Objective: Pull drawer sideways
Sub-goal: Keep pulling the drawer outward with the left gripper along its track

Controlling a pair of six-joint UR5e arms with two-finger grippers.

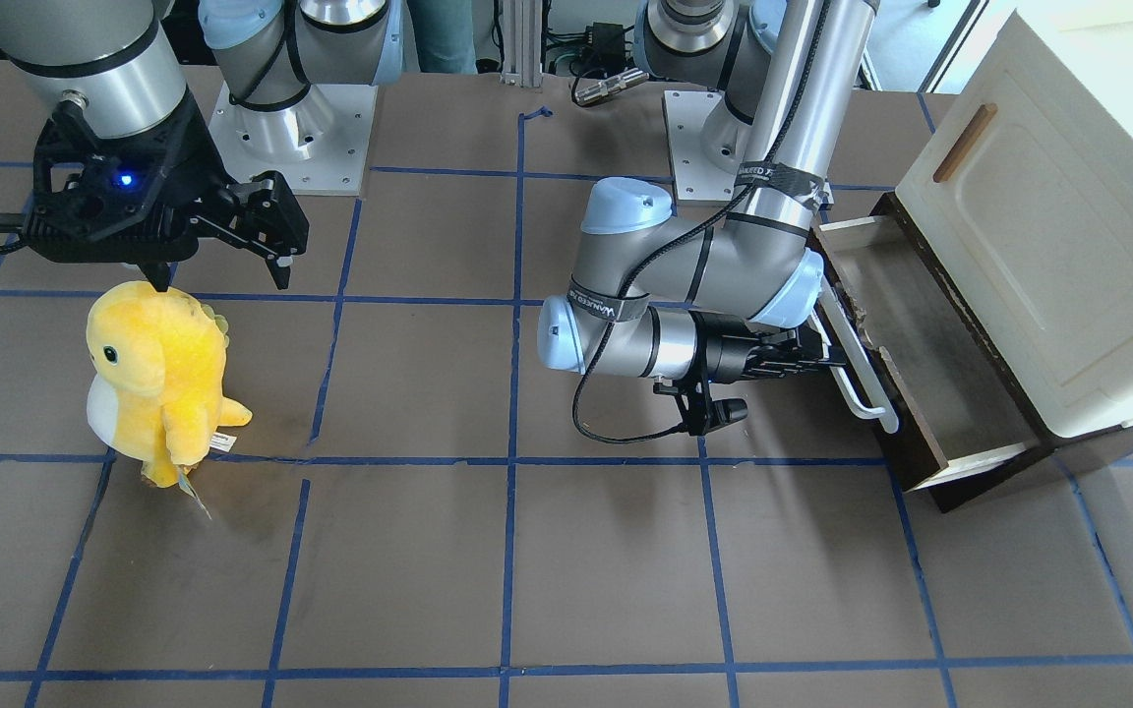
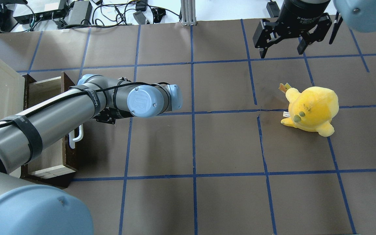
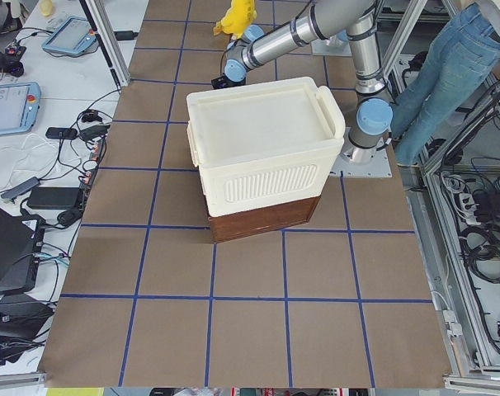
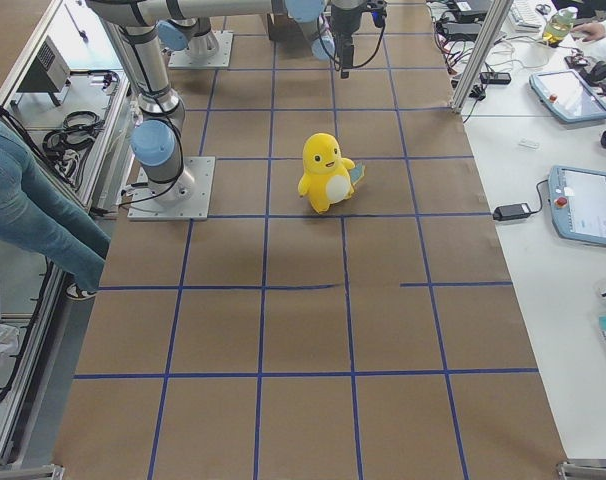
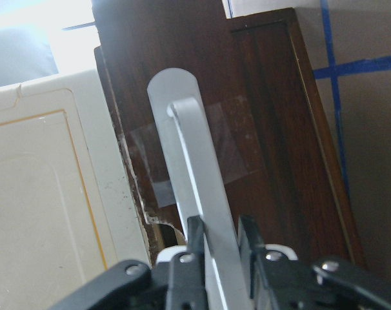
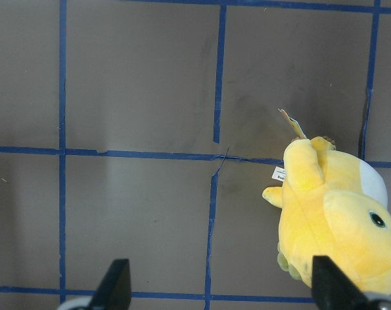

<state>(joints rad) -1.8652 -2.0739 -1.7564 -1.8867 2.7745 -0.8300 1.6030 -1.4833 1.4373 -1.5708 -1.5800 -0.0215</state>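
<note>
R hand (image 6: 221,285) spread wide | yellow plush (image 6: 337,219) btm-right | blue tape grid (image 6: 62,97)

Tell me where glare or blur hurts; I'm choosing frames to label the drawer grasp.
Left wrist view: glare whites out the top-left corner, handle slightly soft. Front-facing view: cabinet washed out at top right. Overhead view: sharp, but left arm hides most of the drawer.

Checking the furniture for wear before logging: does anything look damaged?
Yes, the drawer has a chipped, ragged edge beside its white handle, and a clear tape patch sits on the wood behind it.
</note>
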